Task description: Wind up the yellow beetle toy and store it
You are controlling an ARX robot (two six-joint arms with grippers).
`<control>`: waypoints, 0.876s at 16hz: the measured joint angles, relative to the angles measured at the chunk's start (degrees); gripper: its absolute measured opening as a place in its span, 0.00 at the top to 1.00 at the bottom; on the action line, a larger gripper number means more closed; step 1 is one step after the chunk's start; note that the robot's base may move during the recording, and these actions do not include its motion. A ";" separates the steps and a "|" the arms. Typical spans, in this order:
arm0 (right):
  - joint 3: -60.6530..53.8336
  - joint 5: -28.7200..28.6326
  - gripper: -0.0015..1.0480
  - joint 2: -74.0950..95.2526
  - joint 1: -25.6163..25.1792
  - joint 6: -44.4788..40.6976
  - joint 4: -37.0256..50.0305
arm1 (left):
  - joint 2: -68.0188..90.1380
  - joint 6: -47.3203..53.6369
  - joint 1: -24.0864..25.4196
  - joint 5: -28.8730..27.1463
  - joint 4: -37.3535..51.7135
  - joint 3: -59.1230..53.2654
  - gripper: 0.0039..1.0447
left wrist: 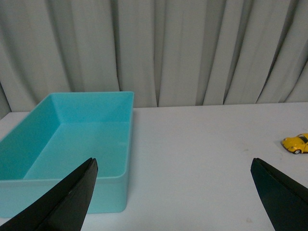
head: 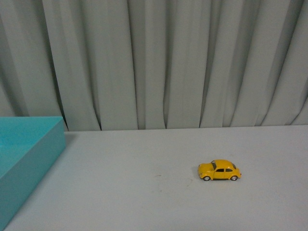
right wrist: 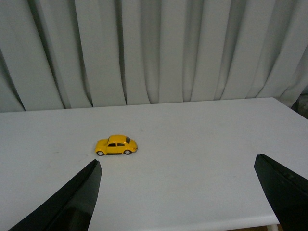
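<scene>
The yellow beetle toy (head: pixel 219 170) stands on its wheels on the white table, right of the middle, side-on to the front view. It also shows in the right wrist view (right wrist: pixel 116 145) and at the edge of the left wrist view (left wrist: pixel 296 143). No arm appears in the front view. My left gripper (left wrist: pixel 174 166) is open, its black fingers (left wrist: pixel 72 197) wide apart above bare table, the toy far off to one side. My right gripper (right wrist: pixel 178 166) is open too, with the toy a short way beyond one finger (right wrist: pixel 79 195) and nothing between the fingers.
An open turquoise box (head: pixel 29 159) sits at the table's left; its inside (left wrist: pixel 77 144) looks bare. A grey pleated curtain (head: pixel 163 62) hangs behind the table. The table's near edge and right corner (right wrist: pixel 284 110) show in the right wrist view.
</scene>
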 joint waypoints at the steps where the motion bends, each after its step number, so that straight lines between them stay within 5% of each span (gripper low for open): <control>1: 0.00 0.00 0.06 0.00 0.00 0.00 0.02 | 0.00 0.00 0.00 0.00 0.00 0.00 0.06; 14: 0.00 0.00 0.06 0.00 0.00 0.00 0.02 | 0.00 0.00 0.00 0.00 -0.02 0.00 0.06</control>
